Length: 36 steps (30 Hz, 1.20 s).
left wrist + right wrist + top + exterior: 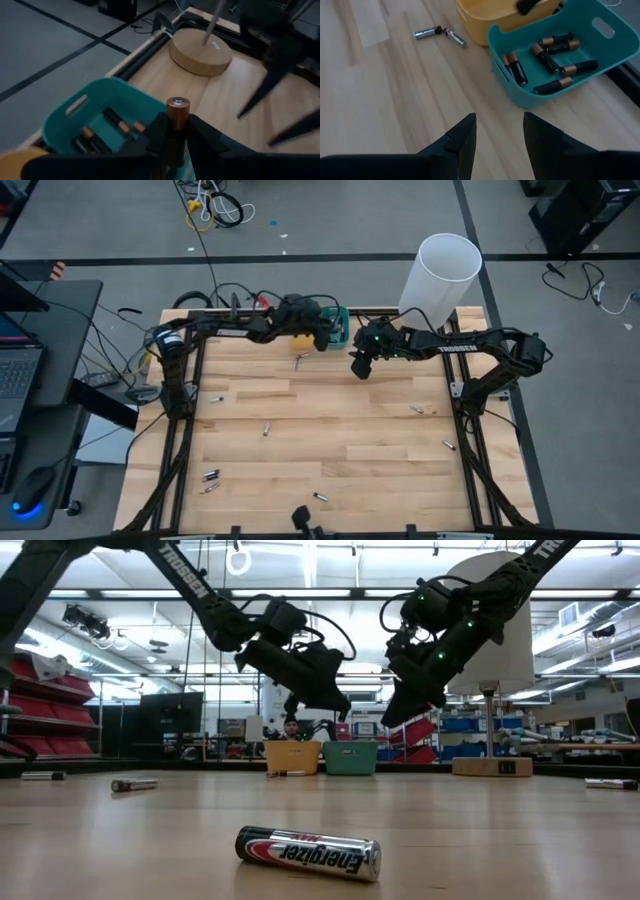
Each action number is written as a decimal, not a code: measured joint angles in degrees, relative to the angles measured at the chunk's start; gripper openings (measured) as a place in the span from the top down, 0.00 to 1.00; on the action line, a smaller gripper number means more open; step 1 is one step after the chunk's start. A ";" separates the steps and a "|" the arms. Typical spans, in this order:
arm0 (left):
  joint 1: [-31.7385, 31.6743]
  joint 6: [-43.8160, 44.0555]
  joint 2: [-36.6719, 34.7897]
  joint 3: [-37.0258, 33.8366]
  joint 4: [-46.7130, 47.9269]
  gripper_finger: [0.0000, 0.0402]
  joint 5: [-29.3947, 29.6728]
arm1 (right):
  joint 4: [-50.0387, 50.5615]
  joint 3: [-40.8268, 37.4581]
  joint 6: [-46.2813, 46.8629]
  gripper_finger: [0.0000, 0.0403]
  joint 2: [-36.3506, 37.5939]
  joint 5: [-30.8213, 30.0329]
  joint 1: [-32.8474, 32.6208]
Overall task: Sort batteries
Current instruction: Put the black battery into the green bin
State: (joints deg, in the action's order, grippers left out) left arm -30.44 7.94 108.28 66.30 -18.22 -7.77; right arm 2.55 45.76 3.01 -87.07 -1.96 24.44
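I see a table of pale, smooth wood planks with visible grain; the teal tray and yellow tray look like matt moulded plastic; the battery nearest the low camera has a glossy printed wrap and shiny metal ends; a round base is smooth light wood.

lab/workshop | red shelving | parts bins | ceiling strip lights

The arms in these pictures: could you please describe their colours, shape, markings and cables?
Both arms are black, built of slim tubular links with bulkier joint housings. White TROSSEN lettering runs along the right arm; the low view shows part of it on the left arm. Green lights glow near the right hand. Black cables loop beside the left hand. Each hand ends in two dark tapered fingers.
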 joint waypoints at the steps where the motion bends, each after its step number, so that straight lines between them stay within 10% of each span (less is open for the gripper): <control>1: -0.24 0.01 0.50 0.83 0.42 0.84 0.08 | 0.23 0.00 0.00 0.63 0.00 0.00 0.01; 13: -1.68 -2.10 1.39 4.26 9.03 0.64 4.08 | 0.49 0.00 0.26 0.63 0.00 -0.02 0.00; 21: 0.54 -8.70 -1.02 18.04 42.71 0.55 0.79 | -0.98 0.00 -0.35 0.63 0.00 -0.02 0.00; 28: 11.69 -2.46 -8.33 17.41 74.81 0.59 10.78 | -4.40 -3.10 -1.99 0.63 0.00 -0.02 0.01; 36: 33.48 24.59 -21.05 5.20 84.56 0.60 11.72 | -11.67 -8.18 -2.24 0.63 0.01 1.60 1.22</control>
State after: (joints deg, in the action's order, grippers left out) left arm 3.04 32.52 87.23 71.50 66.33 3.96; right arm -9.12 37.58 0.76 -87.06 -0.36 25.66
